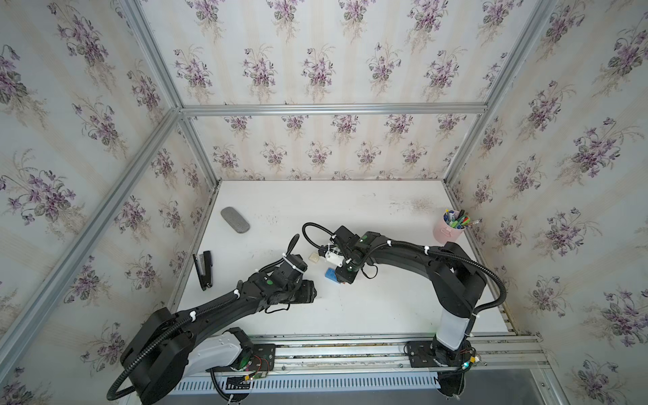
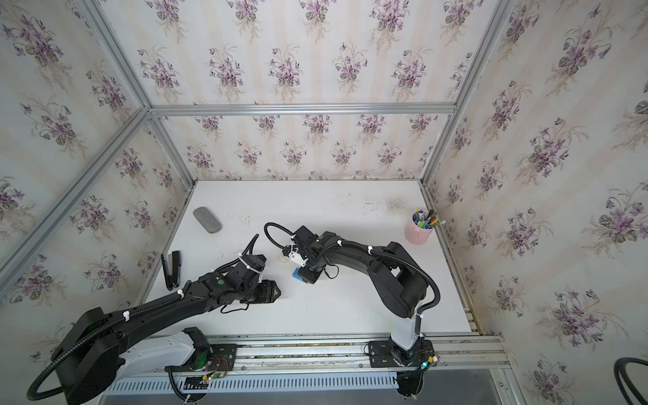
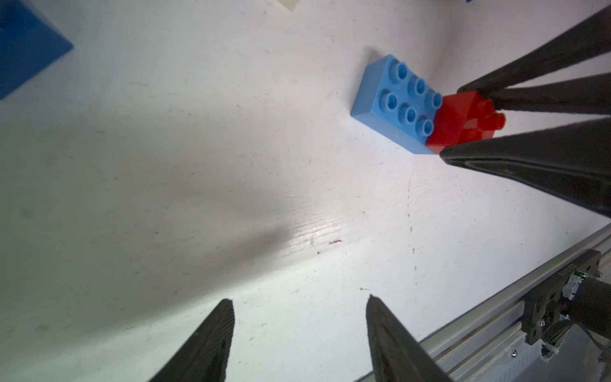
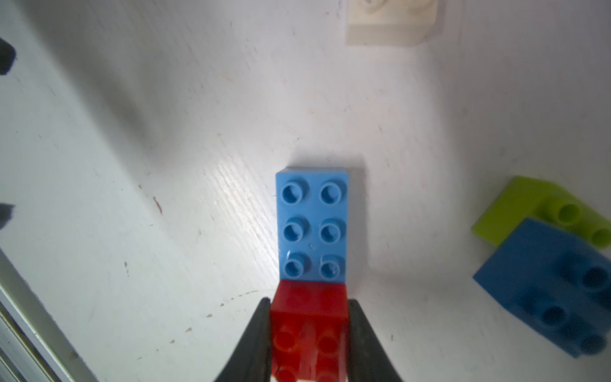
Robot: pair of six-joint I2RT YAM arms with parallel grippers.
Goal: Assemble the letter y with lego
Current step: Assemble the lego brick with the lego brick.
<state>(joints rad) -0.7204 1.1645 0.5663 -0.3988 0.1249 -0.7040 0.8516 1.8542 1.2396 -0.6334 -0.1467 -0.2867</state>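
My right gripper [image 4: 309, 309] is shut on the red brick [image 4: 309, 317], one finger on each side. The red brick sits on the near end of the light blue brick [image 4: 312, 225], which lies flat on the white table. The left wrist view shows the same pair, the light blue brick [image 3: 396, 102] and the red brick [image 3: 463, 122]. My left gripper [image 3: 299, 301] is open and empty over bare table, apart from them. A lime green brick [image 4: 529, 208] leans against a dark blue brick [image 4: 555, 291] to one side. A white brick [image 4: 390, 23] lies beyond. In both top views my right wrist hides most bricks.
A grey oval pad [image 1: 235, 220] and a black stapler [image 1: 203, 268] lie at the table's left. At the far right stands a pink cup of pens [image 1: 449, 228]. An aluminium rail [image 1: 350, 345] runs along the front edge. Papered walls enclose the table.
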